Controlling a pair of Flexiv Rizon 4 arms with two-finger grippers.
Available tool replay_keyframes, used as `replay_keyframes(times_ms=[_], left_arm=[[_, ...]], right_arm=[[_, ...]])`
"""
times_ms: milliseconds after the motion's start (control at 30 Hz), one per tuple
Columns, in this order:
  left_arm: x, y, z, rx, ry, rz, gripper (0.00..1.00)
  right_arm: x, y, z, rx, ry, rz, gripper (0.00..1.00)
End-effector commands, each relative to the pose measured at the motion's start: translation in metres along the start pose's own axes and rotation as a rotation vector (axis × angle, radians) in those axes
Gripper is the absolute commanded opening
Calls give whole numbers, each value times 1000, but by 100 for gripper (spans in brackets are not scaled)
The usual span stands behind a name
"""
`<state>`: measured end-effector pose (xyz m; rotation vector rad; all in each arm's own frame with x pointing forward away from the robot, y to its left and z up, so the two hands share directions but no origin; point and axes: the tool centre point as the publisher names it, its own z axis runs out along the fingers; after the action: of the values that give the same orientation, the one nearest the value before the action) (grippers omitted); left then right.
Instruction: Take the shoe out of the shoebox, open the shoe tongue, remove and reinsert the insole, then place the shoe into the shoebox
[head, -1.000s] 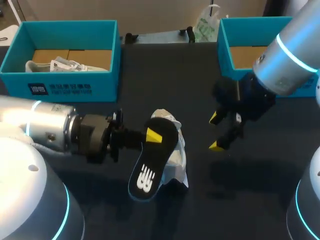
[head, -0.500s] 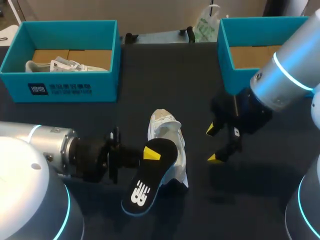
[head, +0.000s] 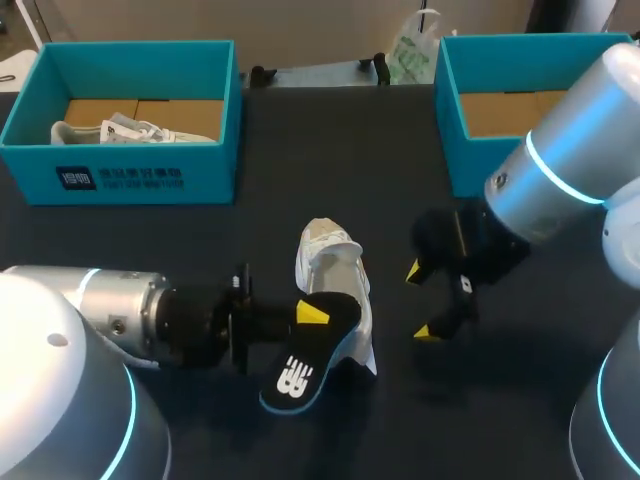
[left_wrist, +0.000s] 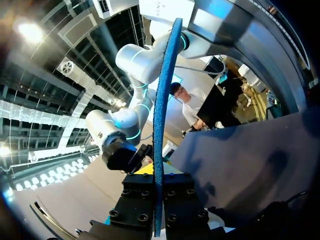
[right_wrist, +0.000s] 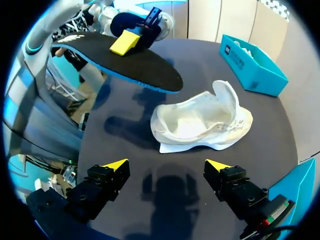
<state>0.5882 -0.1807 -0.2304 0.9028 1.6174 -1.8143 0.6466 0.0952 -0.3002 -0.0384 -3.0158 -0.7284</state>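
While the left end effector (head: 312, 313) is clamping the black insole (head: 300, 370) near one end, the rest is hanging unsupported, seemingly partly over the white shoe (head: 335, 262), which is lying near the middle of the tabletop (head: 330, 150). Pushed in like this, the insole is risking folding or shoving the loose shoe away, because the right end effector (head: 420, 300) is hovering beside it, spread apart and touching nothing.

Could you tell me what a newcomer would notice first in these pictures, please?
The black insole, gripped in the left tool, hangs by the white shoe lying mid-table. The right tool hovers open on the shoe's other side. The teal left shoebox and right shoebox stand at the far corners.
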Motion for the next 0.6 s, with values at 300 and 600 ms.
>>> replay_keyframes(times_ms=[300, 600], left_arm=[[8, 17, 16, 5, -25, -24, 0], [11, 27, 17, 37, -46, -46, 0]], right_arm=[[-12, 6, 33, 9, 10, -7, 100], [-25, 5, 60, 13, 67, -20, 100]])
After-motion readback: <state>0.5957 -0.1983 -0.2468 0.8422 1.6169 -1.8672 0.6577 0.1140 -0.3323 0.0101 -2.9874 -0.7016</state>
